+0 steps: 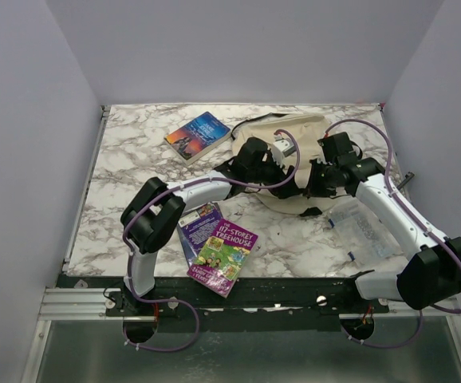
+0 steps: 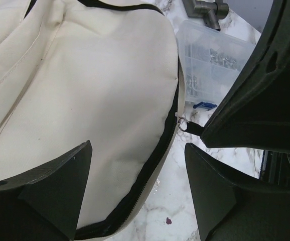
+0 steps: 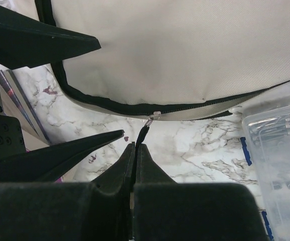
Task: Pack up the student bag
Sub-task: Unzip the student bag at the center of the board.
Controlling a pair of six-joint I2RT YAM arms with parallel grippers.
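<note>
Top camera: high behind my bases, facing down over the table (image 1: 127,152); both wrist cameras: close over the student bag (image 2: 85,90), sharing its zipper pull (image 2: 182,122) and clear box (image 2: 215,55).

Student bag (image 1: 304,128) lies behind stacked books (image 1: 222,251), beside plastic box (image 1: 364,227).

We see a cream backpack (image 1: 302,128) at the counter's (image 1: 127,159) far side; a blue book (image 1: 198,136) just left; a clear box (image 1: 366,231) nearer.

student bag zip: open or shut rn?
Shut where visible: the student bag shows no gap or lining along the zipper, and the right gripper pinches the zipper pull. Rest hidden, cannot tell.
</note>
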